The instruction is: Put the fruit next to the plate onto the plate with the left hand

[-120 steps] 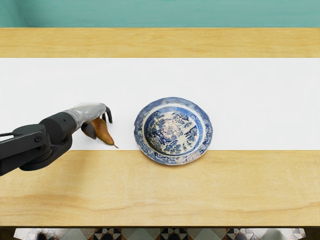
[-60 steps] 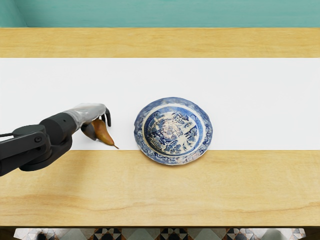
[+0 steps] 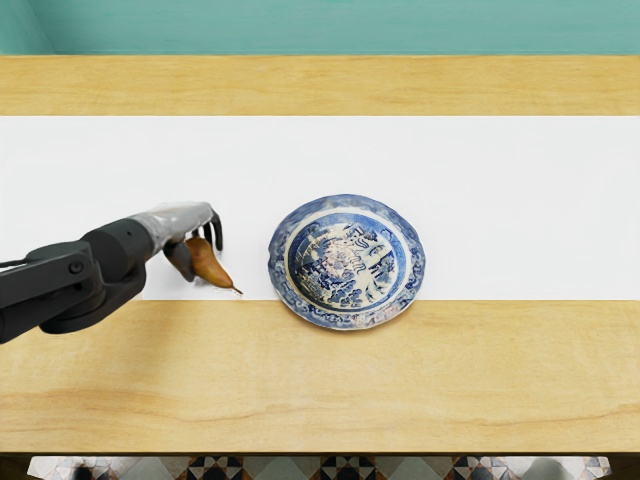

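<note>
Left hand [image 3: 190,232] covers part of the pear [image 3: 208,265]; left edge crops its arm [image 3: 60,288]

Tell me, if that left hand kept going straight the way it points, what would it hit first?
The pear sits inside the left hand's curled fingers, so it would push that along. Next in line is probably the plate's near rim, though the hand's height is hard to judge.

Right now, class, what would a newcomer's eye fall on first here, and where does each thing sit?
The ornate blue-and-white plate stands out, empty, near the centre of the table on the front edge of the white runner. Just left of it and apart from it, the left hand is closed around a brown pear.
</note>
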